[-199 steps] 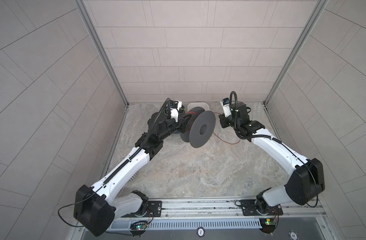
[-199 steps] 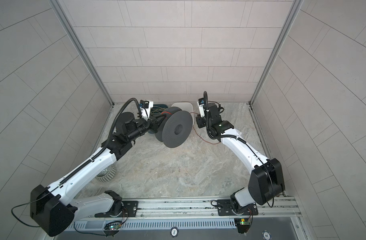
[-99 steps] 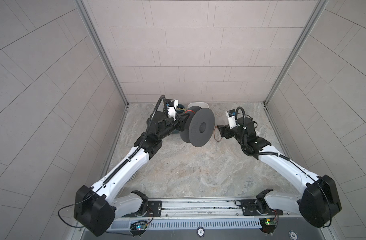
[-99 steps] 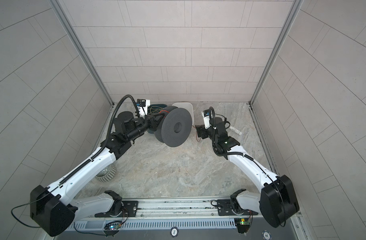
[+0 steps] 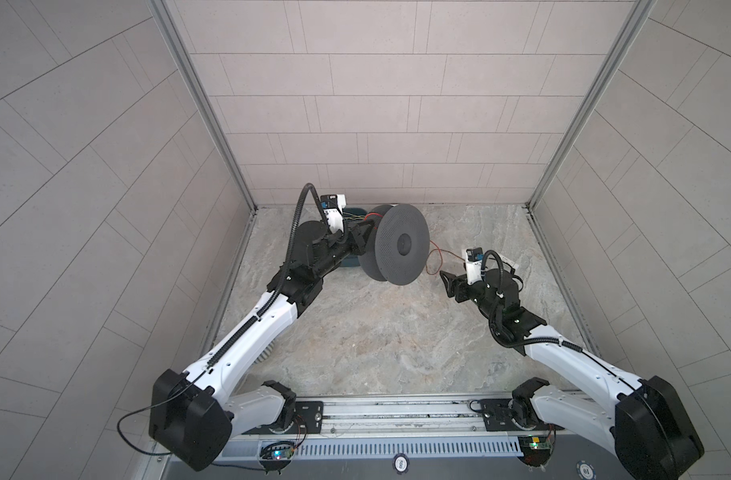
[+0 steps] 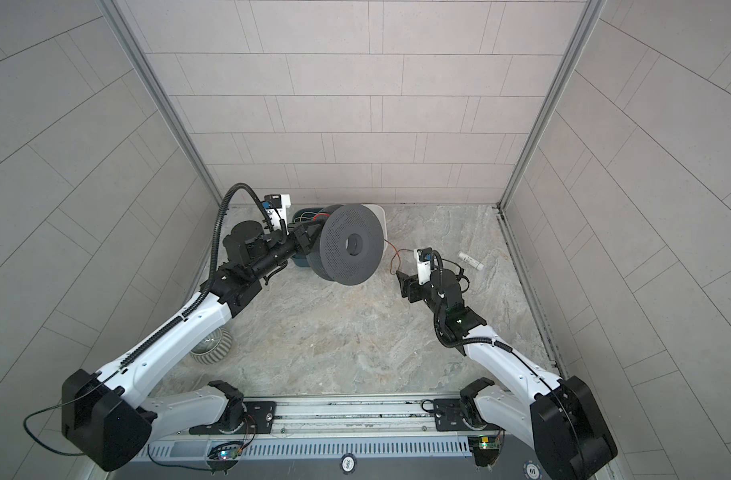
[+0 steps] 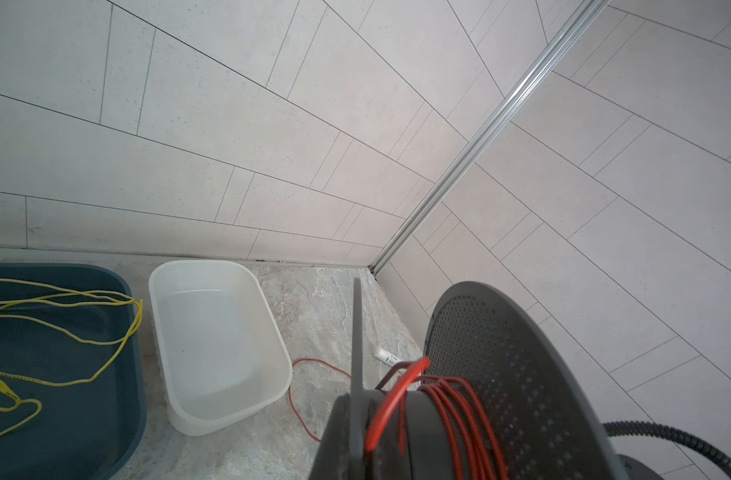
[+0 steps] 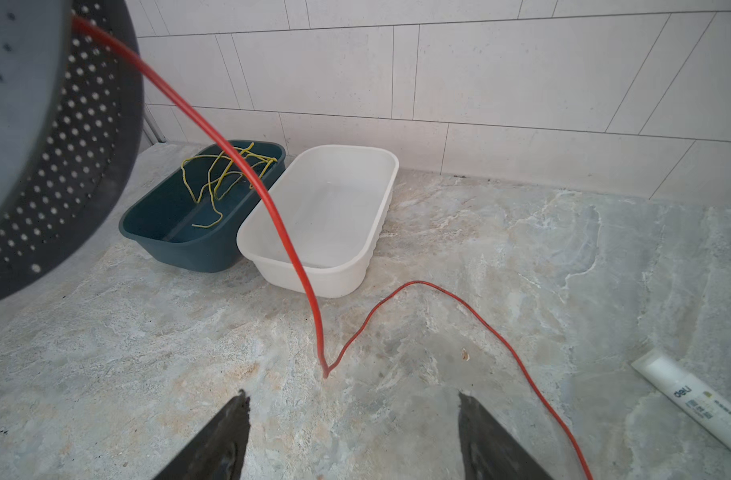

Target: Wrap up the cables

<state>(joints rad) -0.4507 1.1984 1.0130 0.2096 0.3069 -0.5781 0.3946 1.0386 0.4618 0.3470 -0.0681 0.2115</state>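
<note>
A grey perforated spool [image 5: 401,249] hangs above the table at the back. My left gripper [image 5: 361,237] is shut on its rear flange. Several turns of the red-orange cable [image 7: 451,407] are wound on the hub. From the spool the cable [image 8: 272,208] drops to the table, kinks, and trails off along the stone. My right gripper [image 8: 352,401] is open just short of that kink, low over the table, with nothing between its fingers. In both top views it [image 6: 402,284] stands right of the spool [image 6: 351,245].
A dark blue bin [image 8: 148,232] holding a yellow-green wire and an empty white bin [image 8: 380,166] stand side by side at the back wall, behind the spool. A white tube [image 6: 469,261] lies behind the right gripper. A striped bowl [image 6: 212,347] sits under the left arm.
My right gripper has come away from the spool, down and towards the front right, and its jaws now stand wide apart. The left arm has turned the spool a little.
</note>
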